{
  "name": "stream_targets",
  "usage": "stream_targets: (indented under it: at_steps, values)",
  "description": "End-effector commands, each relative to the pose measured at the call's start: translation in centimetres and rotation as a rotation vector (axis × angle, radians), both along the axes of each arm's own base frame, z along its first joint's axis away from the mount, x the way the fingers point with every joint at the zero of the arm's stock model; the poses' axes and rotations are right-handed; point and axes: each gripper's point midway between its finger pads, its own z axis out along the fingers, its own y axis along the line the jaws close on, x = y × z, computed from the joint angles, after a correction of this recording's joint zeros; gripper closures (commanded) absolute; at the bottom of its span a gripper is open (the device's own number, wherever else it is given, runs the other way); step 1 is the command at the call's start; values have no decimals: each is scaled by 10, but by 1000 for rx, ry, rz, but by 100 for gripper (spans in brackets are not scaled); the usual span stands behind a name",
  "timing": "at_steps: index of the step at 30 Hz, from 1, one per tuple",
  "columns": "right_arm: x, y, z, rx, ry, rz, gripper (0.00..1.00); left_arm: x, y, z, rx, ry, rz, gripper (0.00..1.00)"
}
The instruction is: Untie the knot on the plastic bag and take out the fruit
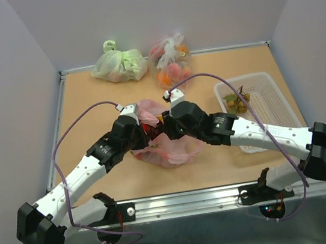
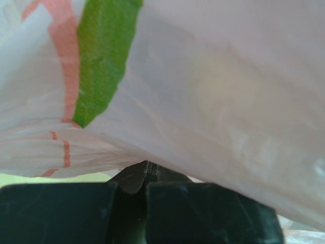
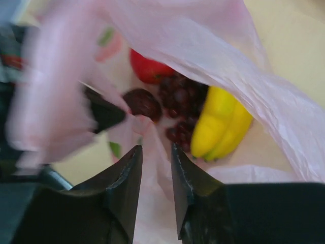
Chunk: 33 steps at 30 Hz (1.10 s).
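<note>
We see the plastic bag [image 1: 170, 151] at the middle of the table [image 1: 86, 96], its long axis running left to right and its mouth gaping upward between the two arms. The left end effector [image 1: 146, 130] has its fingers together, clamped on the pink film. The right end effector [image 1: 167, 127] is narrowly apart with nothing in the gap. Inside the bag a banana [image 3: 221, 122] lies lengthwise away from the right wrist camera, beside dark purple grapes [image 3: 180, 101] and a red fruit [image 3: 147, 68].
</note>
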Motion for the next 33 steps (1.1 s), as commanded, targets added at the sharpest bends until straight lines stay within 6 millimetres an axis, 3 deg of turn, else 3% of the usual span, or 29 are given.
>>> stream_targets:
  at_steps: [1,2,6,7,10,13,15,16,17,19,22,25,33]
  values:
    - [14,-30,-45,-28,15,-212,69,6,0,19,-41,-49,35,100]
    - [7,-43,-74,-64,55,-244,72,5,1,19,-46,-49,40,100]
    - [-13,-67,-125,-93,154,-291,73,1,2,13,-64,-40,49,100]
    - [-24,-77,-147,-108,202,-303,72,0,1,13,-72,-37,41,100]
    - [-35,-87,-155,-82,232,-305,72,-3,-2,9,-74,-26,21,100]
    - [-36,-82,-141,-64,210,-256,64,-7,-4,8,-76,-23,-11,100]
    - [-31,-64,-110,-19,170,-194,55,-9,-6,6,-82,-20,-29,100]
    - [-32,-63,-110,-14,174,-186,52,-10,-6,5,-82,-20,-31,100]
    - [-28,-54,-91,22,154,-173,48,-14,-9,4,-94,-6,-52,100]
    - [-23,-45,-76,43,132,-164,40,-18,-10,0,-105,3,-60,100]
    - [-12,-30,-52,75,87,-154,37,-19,-12,0,-131,4,-60,100]
    - [1,-20,-50,57,60,-172,36,-15,-17,9,-151,-9,-57,100]
    - [43,-10,-73,-3,-18,-347,28,-3,-25,29,-160,-41,-58,100]
